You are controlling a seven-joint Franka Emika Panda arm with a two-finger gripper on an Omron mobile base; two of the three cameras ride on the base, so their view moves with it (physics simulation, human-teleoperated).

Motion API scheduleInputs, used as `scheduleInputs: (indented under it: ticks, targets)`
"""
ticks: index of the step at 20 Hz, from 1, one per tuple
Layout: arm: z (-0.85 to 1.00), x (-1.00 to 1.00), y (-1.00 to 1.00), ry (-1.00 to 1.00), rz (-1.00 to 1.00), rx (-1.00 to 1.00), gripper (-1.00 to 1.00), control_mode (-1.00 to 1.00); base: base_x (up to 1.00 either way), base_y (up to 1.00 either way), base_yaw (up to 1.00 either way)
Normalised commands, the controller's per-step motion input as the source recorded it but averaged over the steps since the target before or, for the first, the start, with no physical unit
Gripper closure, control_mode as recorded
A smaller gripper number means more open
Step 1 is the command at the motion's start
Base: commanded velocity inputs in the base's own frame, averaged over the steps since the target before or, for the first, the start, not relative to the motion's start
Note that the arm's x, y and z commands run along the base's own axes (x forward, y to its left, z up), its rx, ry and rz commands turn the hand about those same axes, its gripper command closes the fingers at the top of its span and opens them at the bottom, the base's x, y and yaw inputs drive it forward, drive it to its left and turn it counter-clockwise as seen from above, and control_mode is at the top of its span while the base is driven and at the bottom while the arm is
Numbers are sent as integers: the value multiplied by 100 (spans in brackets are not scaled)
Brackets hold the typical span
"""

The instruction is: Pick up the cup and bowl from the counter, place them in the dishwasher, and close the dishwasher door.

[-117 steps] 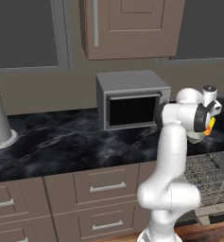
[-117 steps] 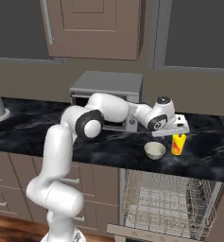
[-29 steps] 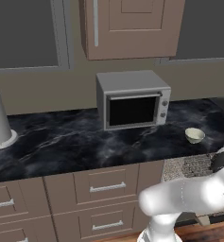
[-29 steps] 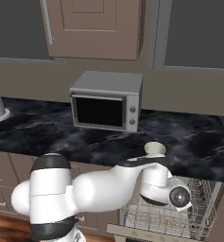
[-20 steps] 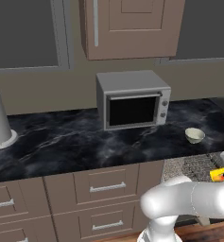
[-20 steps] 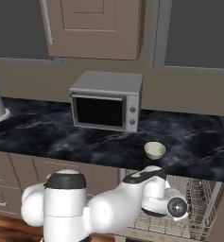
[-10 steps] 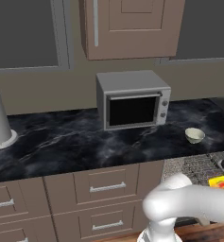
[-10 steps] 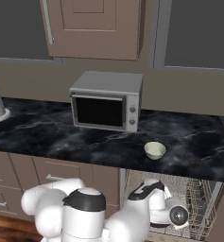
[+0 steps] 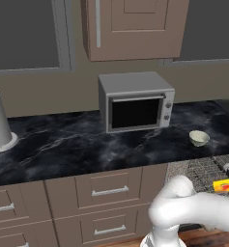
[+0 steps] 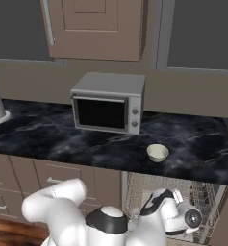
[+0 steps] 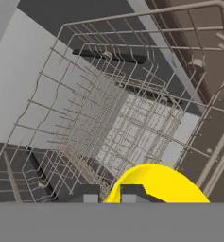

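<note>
So your arm has swung all the way down off the bench (image 9: pixel 77 144) and is now reaching low over the open dishwasher (image 10: pixel 202 202), where it has barely moved in the last few seconds. You can see the wire rack (image 11: pixel 108 118) spread out right under the hand camera, so the drop-off spot is basically lined up.

The cup (image 9: pixel 224 185) went down with it: it's off the bench, yellow with the red-orange end showing at the far right of the left base view, and its yellow body sits right at the end effector (image 11: pixel 108 193), which looks clamped narrow on it.

That means the cup half looks nearly done; you'd just need to let go over the rack. The bowl (image 10: pixel 157 153) hasn't budged, sitting on the bench right of the microwave (image 9: pixel 135 100), so it's next, then the door.
</note>
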Motion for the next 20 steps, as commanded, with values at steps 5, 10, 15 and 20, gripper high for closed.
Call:
scheduleInputs:
  ticks: [5,10,15,20]
  targets:
    - [0,31,-25,0,-1,8,100,-100,0,0,0]
    - [-27,32,-19,0,0,12,100,-100,0,0,0]
    - [-82,31,-20,0,0,14,100,-100,0,0,0]
    - [-100,-18,-14,5,0,13,100,-100,0,0,0]
